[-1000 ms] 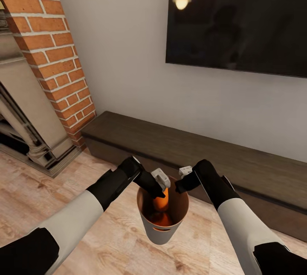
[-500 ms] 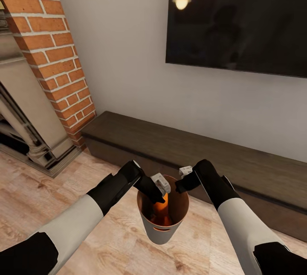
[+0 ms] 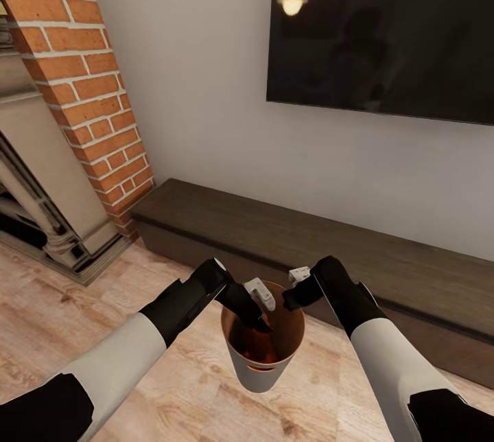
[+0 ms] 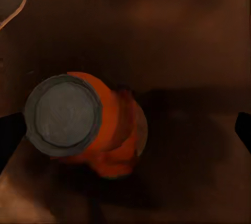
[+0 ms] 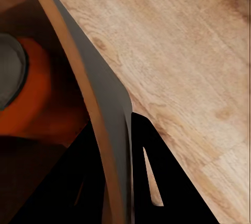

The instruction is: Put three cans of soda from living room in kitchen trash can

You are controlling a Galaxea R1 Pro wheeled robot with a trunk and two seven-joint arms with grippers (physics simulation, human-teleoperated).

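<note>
Held tash can [image 3: 263,353] by rim, right gripper [image 5: 112,182] clamped on wall. Left gripper [image 3: 259,315] inside pail, fingers apart, orange can [image 4: 86,125] loose at bottom. Risk, my guess: rim pinch slips in transit, pail tips, can spills onto floor [image 3: 178,387].

My pail [image 3: 261,373] matt grey outside and smooth tan within, glossy orange can [image 4: 112,130] with dull grey metal lid, pale grained wood floor [image 5: 188,51], rough red brick [image 3: 89,92], dark matt wooden bench [image 3: 309,239], glossy black screen [image 3: 384,30]

White forearms, black wrists, seemingly pale grey end-effector brackets
</note>
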